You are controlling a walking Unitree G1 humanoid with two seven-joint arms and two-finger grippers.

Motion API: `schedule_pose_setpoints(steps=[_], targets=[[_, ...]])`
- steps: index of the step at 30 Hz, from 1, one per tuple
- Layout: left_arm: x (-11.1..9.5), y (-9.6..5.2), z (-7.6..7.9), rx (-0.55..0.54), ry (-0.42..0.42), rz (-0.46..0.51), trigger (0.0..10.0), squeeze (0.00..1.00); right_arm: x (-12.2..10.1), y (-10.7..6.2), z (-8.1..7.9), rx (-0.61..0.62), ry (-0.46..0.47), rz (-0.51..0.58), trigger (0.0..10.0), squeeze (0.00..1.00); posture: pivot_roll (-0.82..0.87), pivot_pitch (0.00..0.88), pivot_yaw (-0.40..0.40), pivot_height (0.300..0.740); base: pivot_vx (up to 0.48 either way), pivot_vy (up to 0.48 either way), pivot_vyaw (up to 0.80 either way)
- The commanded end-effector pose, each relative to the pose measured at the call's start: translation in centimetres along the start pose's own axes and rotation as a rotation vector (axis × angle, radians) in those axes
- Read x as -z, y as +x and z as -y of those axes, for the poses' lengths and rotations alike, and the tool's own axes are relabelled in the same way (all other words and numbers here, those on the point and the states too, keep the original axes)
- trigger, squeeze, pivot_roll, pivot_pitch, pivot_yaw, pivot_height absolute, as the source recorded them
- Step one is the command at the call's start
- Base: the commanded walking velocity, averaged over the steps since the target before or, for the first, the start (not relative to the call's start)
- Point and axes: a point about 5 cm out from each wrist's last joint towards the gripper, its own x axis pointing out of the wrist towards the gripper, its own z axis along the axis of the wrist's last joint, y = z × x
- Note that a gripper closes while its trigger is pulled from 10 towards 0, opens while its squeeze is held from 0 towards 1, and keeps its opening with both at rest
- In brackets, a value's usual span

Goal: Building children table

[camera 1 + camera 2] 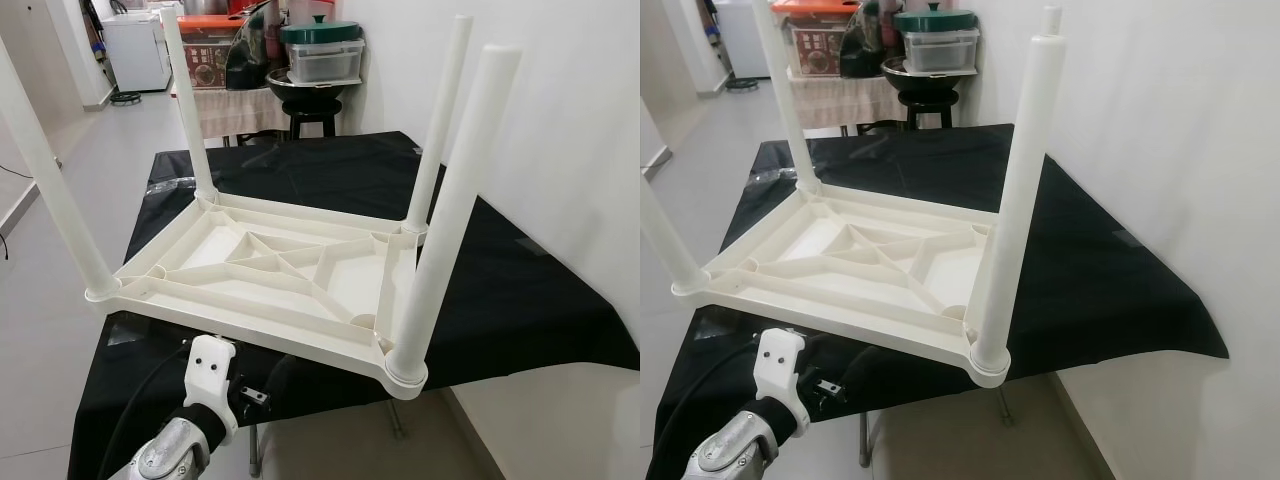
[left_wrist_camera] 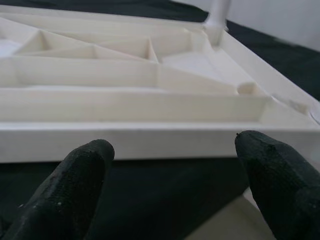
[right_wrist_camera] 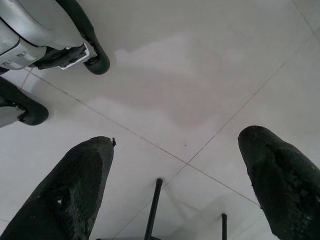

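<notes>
Four legs: all stand upright in the corner sockets of the children table (image 1: 262, 268), which lies upside down on the black-covered table (image 1: 520, 300).
Children table position: middle of the head view, its near right corner reaching the black cover's front edge at 5 to 6 o'clock.
Children table look: cream-white plastic, a raised rim around the underside, with diagonal ribs meeting near the middle; the legs are plain round tubes, the near right leg (image 1: 452, 215) the largest in view.
Edges: the near rim of the frame faces the robot; in the left wrist view it runs as a pale band straight across ahead of the fingers (image 2: 65, 195).
Left gripper (image 2: 172, 175): at 7 o'clock, low and just before the near rim, fingers spread apart with nothing between them, not touching the plastic.
Right gripper (image 3: 180, 185): hangs idle, pointing down at the tiled floor (image 3: 200, 75), fingers spread wide and empty.
Open room: bare black cloth lies to the right of the frame at 3 o'clock and beyond it at 12 o'clock; grey floor opens at 9 o'clock.
Surroundings: a white wall (image 1: 560, 120) close at 2 o'clock; a small stand with a lidded container (image 1: 322, 55) at 12 o'clock.
</notes>
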Motion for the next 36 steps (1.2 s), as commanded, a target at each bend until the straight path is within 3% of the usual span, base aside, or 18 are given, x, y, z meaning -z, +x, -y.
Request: schedule_pose_setpoints(steps=[1, 5, 14, 36], targets=[[-0.1, 0.4, 0.0, -0.012, 0.016, 0.009, 10.0, 0.00, -20.9, -26.0, -18.7, -0.861, -0.756, 1.462, 10.0, 0.00, 0.01, 0.000, -0.061, 0.740, 0.000, 0.000, 0.00], [0.0, 1.3, 0.0, -0.012, 0.015, 0.014, 10.0, 0.00, -21.6, -26.1, -19.1, -0.813, -0.794, 1.510, 10.0, 0.00, 0.00, 0.000, -0.045, 0.740, 0.000, 0.000, 0.00], [0.0, 1.4, -0.3, -0.024, 0.025, 0.007, 10.0, 0.00, -21.7, -26.2, -19.3, -0.803, -0.795, 1.519, 10.0, 0.00, -0.01, 0.000, -0.026, 0.740, 0.000, 0.000, 0.00], [-0.6, 2.8, -2.7, -0.136, 0.066, 0.023, 10.0, 0.00, -21.7, -26.3, -20.1, -0.804, -0.768, 1.498, 10.0, 0.00, -0.01, 0.000, 0.011, 0.740, 0.000, 0.000, 0.00]])
